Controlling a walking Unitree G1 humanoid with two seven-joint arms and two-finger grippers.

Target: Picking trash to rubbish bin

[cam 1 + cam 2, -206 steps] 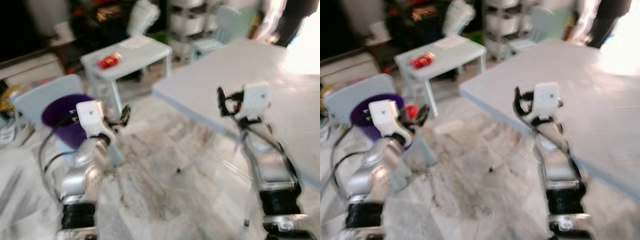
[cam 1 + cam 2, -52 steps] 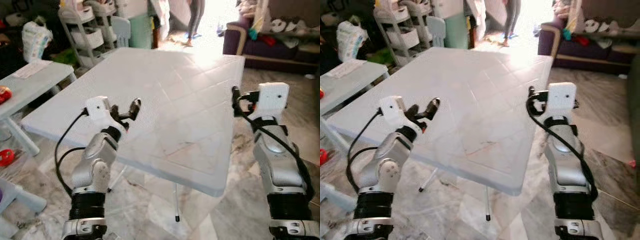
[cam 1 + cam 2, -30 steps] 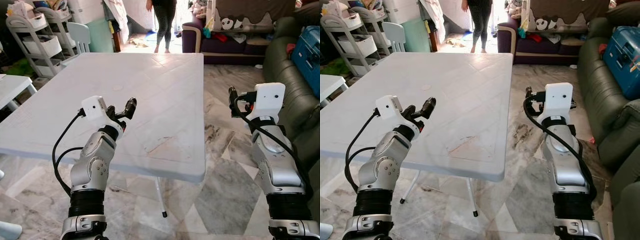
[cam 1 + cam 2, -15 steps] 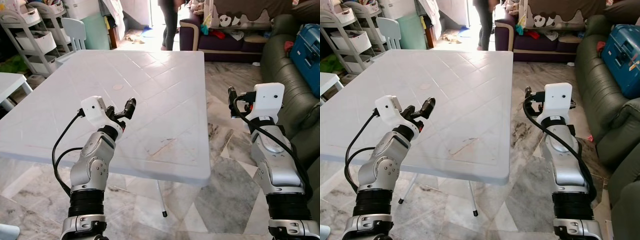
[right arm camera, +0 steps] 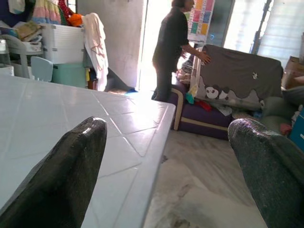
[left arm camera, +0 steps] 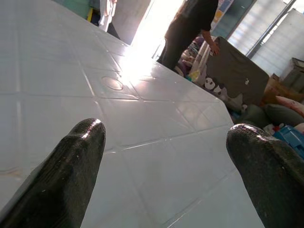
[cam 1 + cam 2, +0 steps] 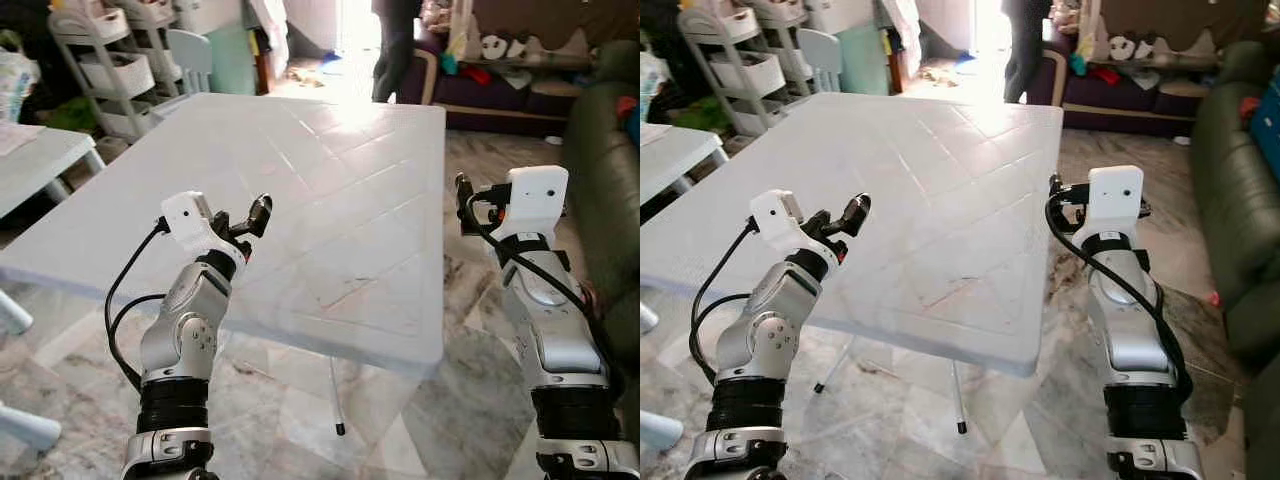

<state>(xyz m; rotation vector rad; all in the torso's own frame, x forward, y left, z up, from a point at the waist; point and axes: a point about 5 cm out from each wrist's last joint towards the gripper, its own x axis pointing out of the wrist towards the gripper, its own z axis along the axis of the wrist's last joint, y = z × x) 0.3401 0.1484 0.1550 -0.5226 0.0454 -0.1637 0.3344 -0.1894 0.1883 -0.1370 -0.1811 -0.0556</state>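
Over the near edge of the white table [image 7: 330,190] hangs the left gripper [image 7: 250,222], fingers spread, grasping nothing. Just off the table's right edge, the right gripper [image 5: 166,156] is likewise spread. Beyond the table stands a person [image 5: 173,45]. No trash or bin can be made out.

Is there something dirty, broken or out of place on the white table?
Only a faint brownish smear marks the white table near its front edge, between the raised open left gripper and right gripper. Nothing looks broken or spilled.
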